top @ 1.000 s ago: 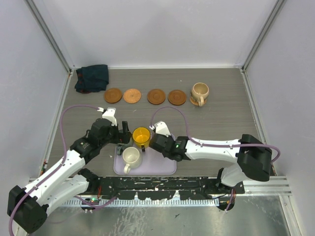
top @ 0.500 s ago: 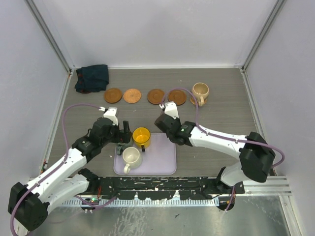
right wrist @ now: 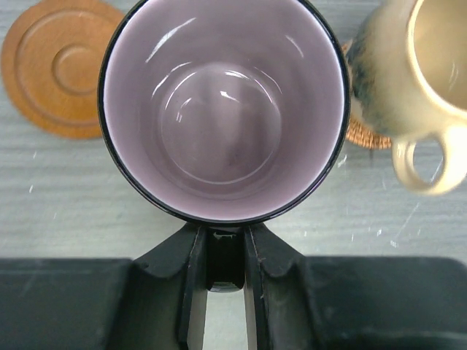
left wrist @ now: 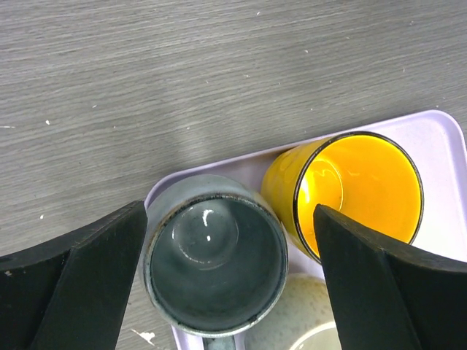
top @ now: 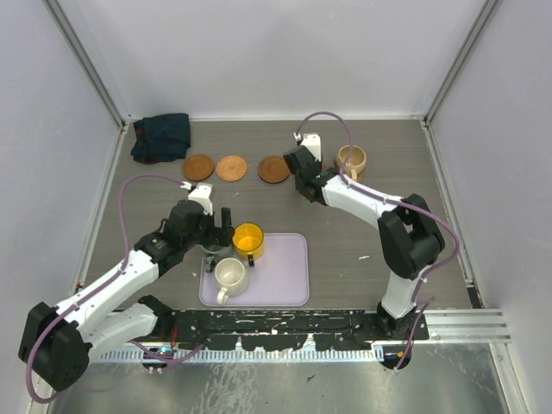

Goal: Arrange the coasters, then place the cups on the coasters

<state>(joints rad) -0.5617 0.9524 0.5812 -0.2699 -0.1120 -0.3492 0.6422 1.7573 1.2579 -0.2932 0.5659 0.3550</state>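
mauve cup (right wrist: 222, 109) clamped by its handle in right hand (right wrist: 225, 264), left hand (left wrist: 230, 251) apart around grey-green cup (left wrist: 214, 268) on tray (left wrist: 442, 186)

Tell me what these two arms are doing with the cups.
The right gripper holds the mauve cup by its handle at the far coaster row, beside the tan cup, which already sits on a coaster. Whether the mauve cup is set down is unclear. The left gripper is open, its fingers either side of the grey-green cup on the lavender tray. The yellow cup and cream cup are there too. Three other coasters lie bare.
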